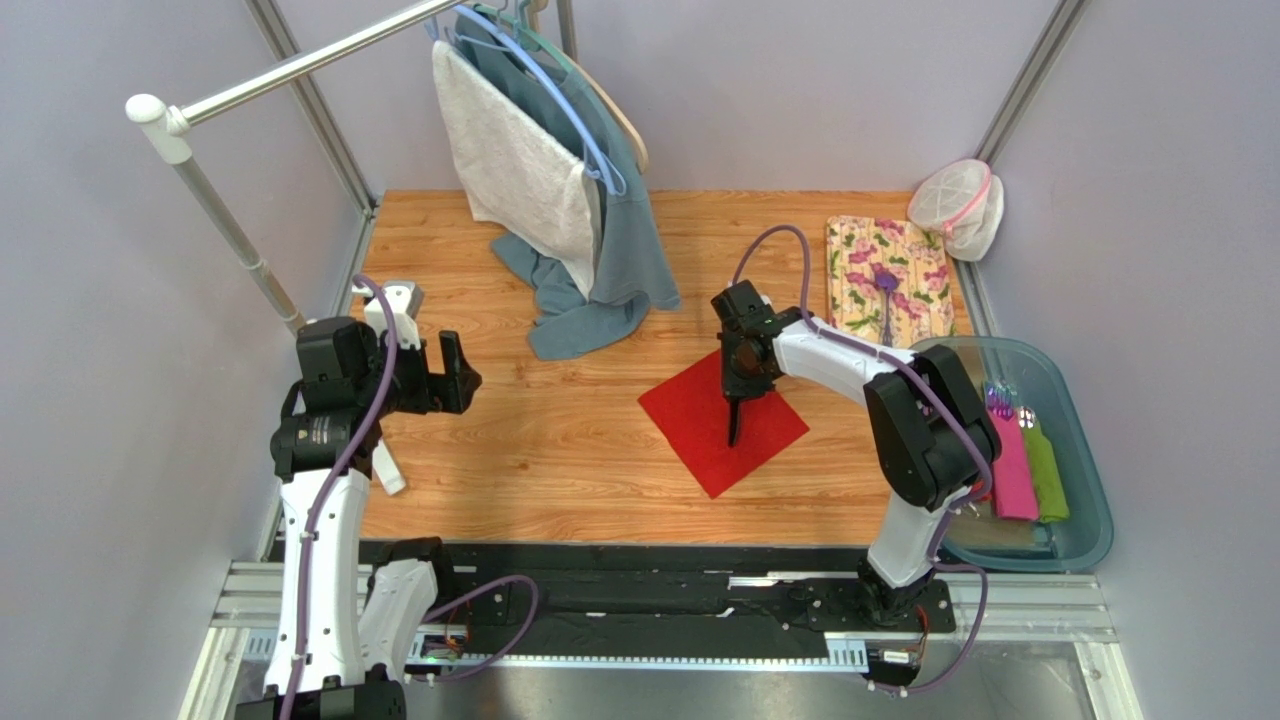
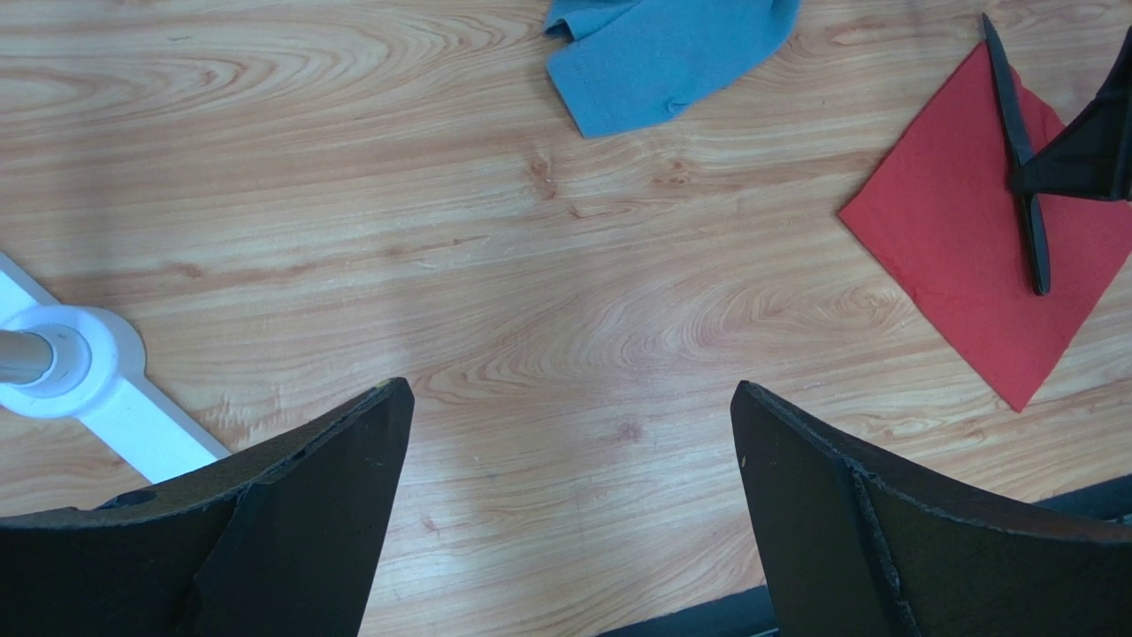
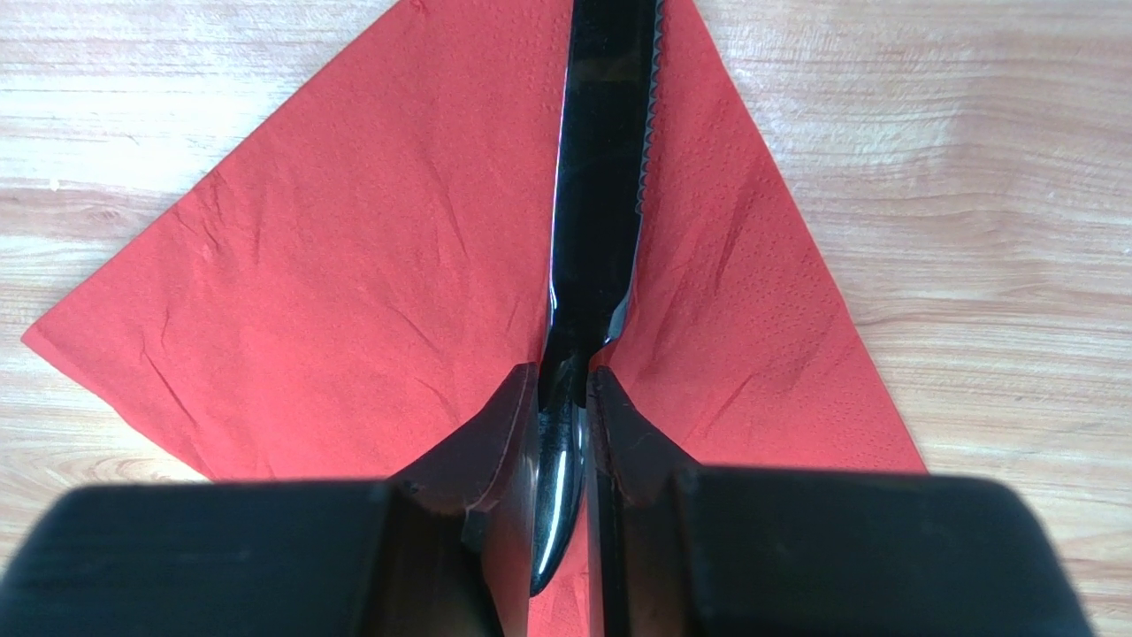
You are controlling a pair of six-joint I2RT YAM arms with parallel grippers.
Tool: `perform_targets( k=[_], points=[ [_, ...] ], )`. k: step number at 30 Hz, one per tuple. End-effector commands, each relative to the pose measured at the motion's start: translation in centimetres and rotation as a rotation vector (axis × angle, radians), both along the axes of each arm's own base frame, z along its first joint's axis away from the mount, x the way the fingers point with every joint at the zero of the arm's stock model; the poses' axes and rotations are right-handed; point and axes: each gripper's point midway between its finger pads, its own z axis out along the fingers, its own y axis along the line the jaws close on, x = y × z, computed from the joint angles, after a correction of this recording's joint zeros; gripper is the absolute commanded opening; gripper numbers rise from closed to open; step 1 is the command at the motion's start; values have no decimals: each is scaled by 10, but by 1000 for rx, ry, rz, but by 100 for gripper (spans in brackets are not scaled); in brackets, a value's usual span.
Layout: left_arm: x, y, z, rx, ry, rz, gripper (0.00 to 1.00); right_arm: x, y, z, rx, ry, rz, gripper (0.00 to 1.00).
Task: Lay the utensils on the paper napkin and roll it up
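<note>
The red paper napkin (image 1: 721, 420) lies flat and unrolled, corner-on, at mid-table; it also shows in the left wrist view (image 2: 983, 226) and the right wrist view (image 3: 372, 266). My right gripper (image 1: 733, 372) (image 3: 564, 385) is shut on the handle of a black plastic knife (image 3: 605, 159), whose serrated blade lies over the napkin's middle (image 1: 733, 425). The knife also shows in the left wrist view (image 2: 1021, 146). My left gripper (image 1: 445, 375) (image 2: 569, 398) is open and empty, above bare wood at the left, far from the napkin.
A blue cloth (image 1: 594, 308) hangs from a rack and trails onto the table behind the napkin. A floral cloth (image 1: 887, 278) lies at the back right. A blue bin (image 1: 1089, 465) at the right holds pink and green rolls. The white rack foot (image 2: 93, 378) is by my left gripper.
</note>
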Motion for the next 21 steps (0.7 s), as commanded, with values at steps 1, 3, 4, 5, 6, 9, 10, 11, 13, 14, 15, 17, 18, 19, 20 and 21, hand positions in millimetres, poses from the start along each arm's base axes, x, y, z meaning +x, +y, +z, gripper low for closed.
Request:
perform_targets(
  k=[1,3,4,5,6,9,10,11,13,14,15,17,18,19,20,21],
  points=[
    [6,5,8,27,-42,2,99,19,9,10,21,-58,-3,7],
    [6,5,9,31,-43,4,99,18,9,8,17,-51,-4,11],
    [5,5,9,32,-41,2,99,18,8,7,18,-49,-7,13],
    [5,6,9,34,-43,2,99,18,8,7,18,-48,-9,14],
    [5,6,9,34,-42,2,99,18,8,6,20,-45,-12,16],
    [5,6,10,35,-44,1,99,17,8,6,19,-38,-13,21],
    [5,6,9,34,-43,4,99,18,8,7,23,-39,-17,25],
    [5,6,10,34,-43,2,99,18,8,8,23,-37,-18,26],
    [5,5,11,32,-45,4,99,21,7,13,30,-40,-19,34],
    [5,5,11,32,-45,4,99,21,7,16,35,-38,-20,36],
    [5,5,13,33,-48,4,99,20,6,19,38,-30,-20,38],
    [5,4,17,28,-57,0,99,27,4,32,51,-46,-24,38],
    [5,4,17,29,-58,-4,99,27,-1,37,49,-41,-28,38],
    [6,4,21,32,-66,-3,99,28,-2,42,51,-43,-25,39],
    [6,4,22,34,-70,-7,99,28,-4,54,54,-42,-8,39],
    [7,3,24,29,-74,-15,99,29,-6,61,57,-42,-3,39]
  ],
)
